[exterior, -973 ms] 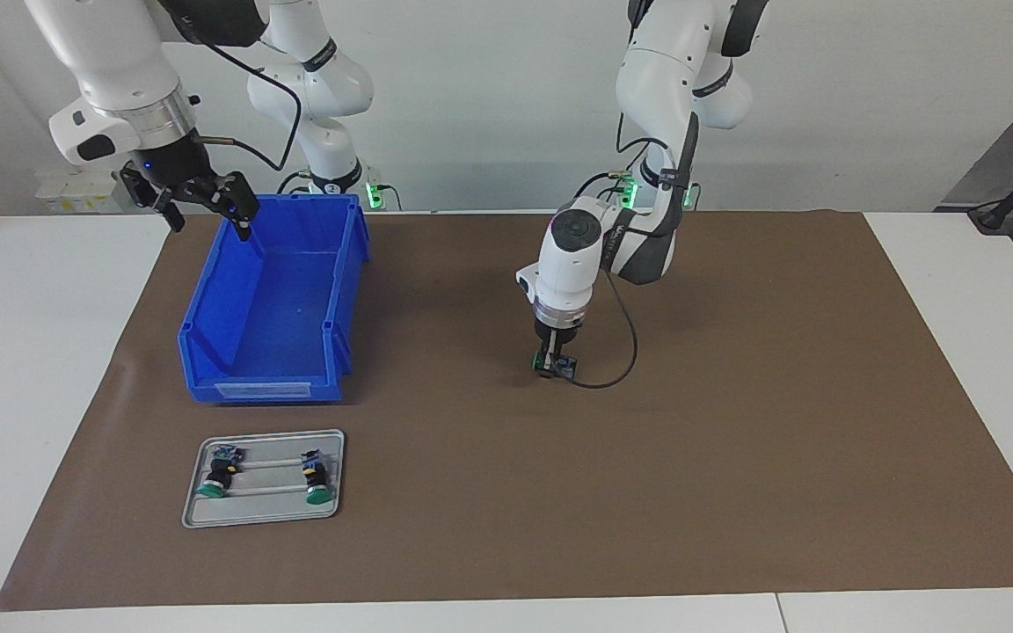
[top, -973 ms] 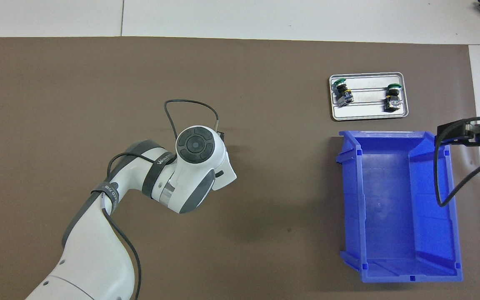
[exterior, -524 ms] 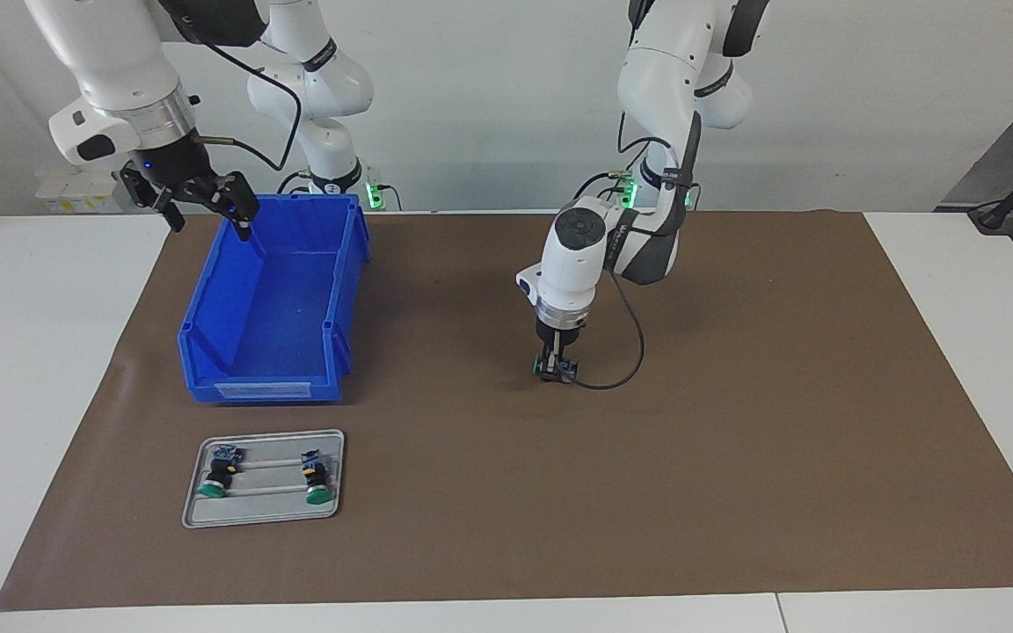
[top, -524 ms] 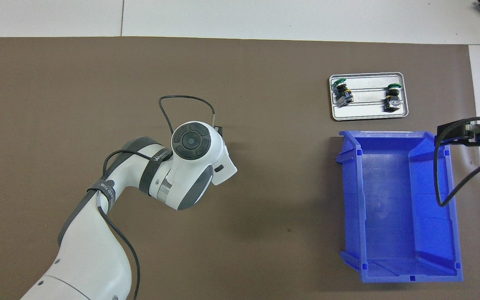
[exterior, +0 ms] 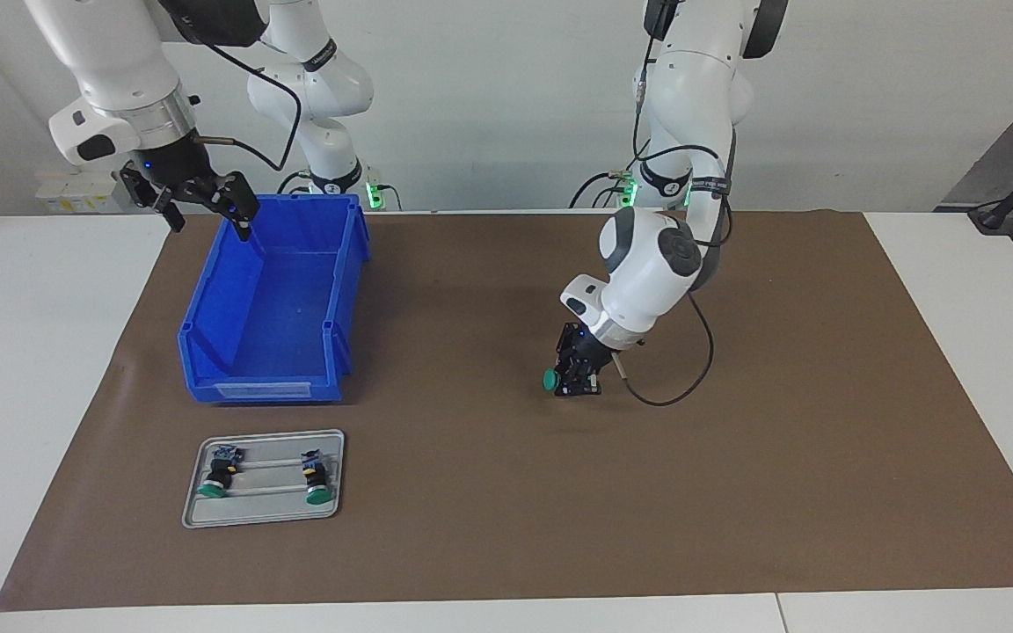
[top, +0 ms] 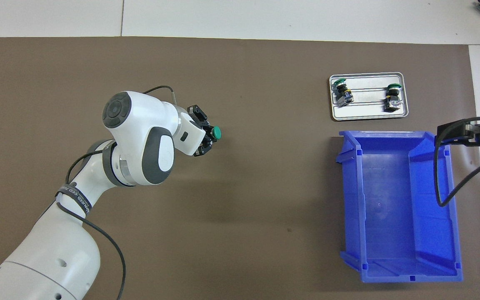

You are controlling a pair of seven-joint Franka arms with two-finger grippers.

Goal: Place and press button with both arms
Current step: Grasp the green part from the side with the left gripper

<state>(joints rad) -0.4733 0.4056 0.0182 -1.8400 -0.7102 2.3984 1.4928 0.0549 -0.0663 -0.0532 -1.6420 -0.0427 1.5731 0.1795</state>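
Brown mat [exterior: 735, 492]: left tool [exterior: 575, 380] grips button [exterior: 550, 380]; right tool [exterior: 199, 198] waits, spread.

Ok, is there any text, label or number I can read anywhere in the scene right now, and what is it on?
No text can be read.
Black strap around the white left arm: white lettering, too small to read.
Pale label strip on the blue plastic bin: no legible text.
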